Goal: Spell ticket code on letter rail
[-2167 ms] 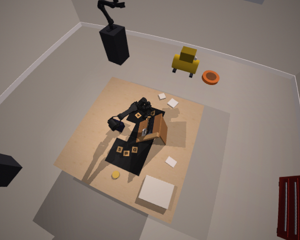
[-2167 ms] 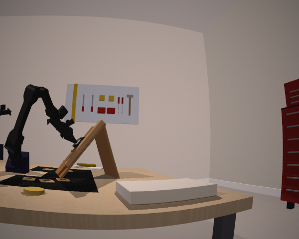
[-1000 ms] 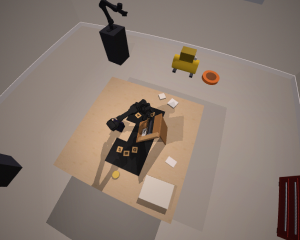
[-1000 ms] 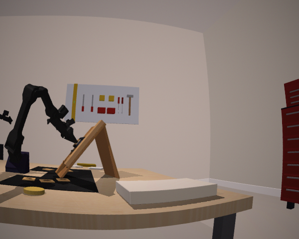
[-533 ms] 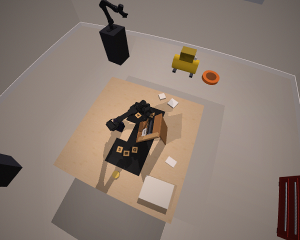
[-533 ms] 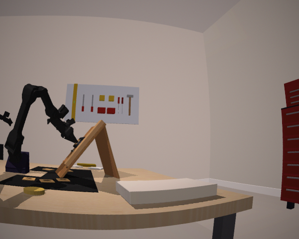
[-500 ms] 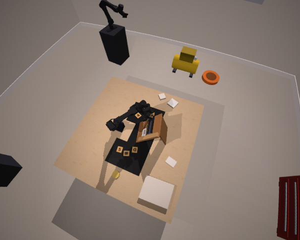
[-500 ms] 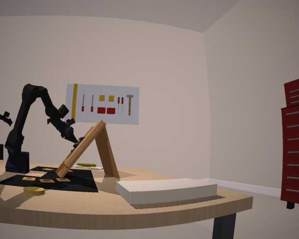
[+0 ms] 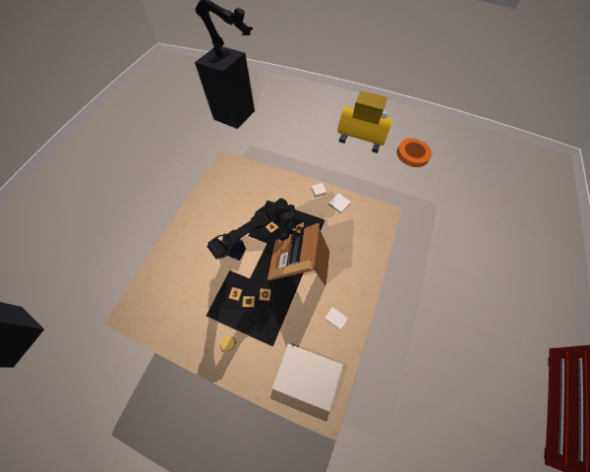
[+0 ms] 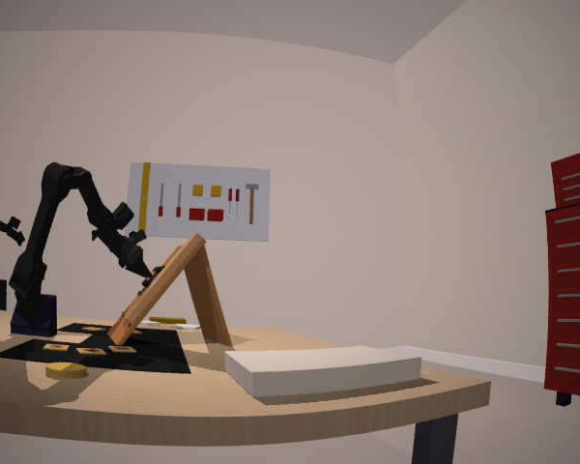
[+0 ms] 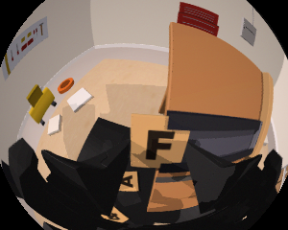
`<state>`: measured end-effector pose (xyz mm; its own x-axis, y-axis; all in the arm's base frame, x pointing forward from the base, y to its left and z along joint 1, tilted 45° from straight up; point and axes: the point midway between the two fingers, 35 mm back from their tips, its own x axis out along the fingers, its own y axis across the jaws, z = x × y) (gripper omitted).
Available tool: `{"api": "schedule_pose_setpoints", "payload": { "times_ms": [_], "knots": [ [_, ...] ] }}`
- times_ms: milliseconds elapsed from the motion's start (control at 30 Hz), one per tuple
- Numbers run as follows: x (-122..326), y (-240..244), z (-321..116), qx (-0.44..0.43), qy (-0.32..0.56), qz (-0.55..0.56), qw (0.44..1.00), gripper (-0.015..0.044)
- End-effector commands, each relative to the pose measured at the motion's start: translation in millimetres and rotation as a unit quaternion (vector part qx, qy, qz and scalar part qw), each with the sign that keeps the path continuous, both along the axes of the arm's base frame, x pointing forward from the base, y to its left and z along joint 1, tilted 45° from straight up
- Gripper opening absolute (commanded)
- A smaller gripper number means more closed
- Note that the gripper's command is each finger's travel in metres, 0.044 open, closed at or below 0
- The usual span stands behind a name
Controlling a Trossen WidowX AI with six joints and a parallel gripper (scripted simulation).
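Note:
The gripper [image 9: 297, 227] [image 10: 150, 276] [image 11: 159, 145] is shut on the F tile [image 11: 143, 153], its letter upright in the wrist view. The tile is at the end of the dark rail [image 9: 296, 248] [image 11: 218, 126] on the sloped wooden board [image 9: 312, 242] [image 10: 153, 288] [image 11: 213, 77], partly overlapping the rail end in the wrist view; seating cannot be told. No tile shows in the visible rail. The ticket [image 9: 283, 260] is too small to read. An A tile [image 11: 129, 181] and another tile [image 9: 271, 226] [image 11: 116, 215] lie below the gripper. Three tiles, an S-like one [image 9: 234, 293], a middle one [image 9: 248, 301] and a D-like one [image 9: 265, 294], lie together.
A black mat [image 9: 244, 324] lies under the loose tiles. A yellow disc [image 9: 227, 342] [image 10: 66, 369] and a big white box [image 9: 308, 376] [image 10: 325, 366] stand near the counter's edge. White pads [image 9: 339, 203] [image 9: 319, 189] [image 9: 336, 318] lie behind and beside the board.

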<state>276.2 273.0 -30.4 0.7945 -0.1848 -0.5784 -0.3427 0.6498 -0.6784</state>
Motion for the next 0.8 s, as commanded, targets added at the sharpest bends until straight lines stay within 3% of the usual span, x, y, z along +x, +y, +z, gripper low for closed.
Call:
{"api": "schedule_pose_setpoints", "payload": {
  "times_ms": [0,767],
  "knots": [
    [0.2,-1.3,0.2,-0.001,0.003,0.002,1.0,0.0],
    [4.3,-8.7,8.0,-0.001,0.003,0.002,1.0,0.0]
  ]
}}
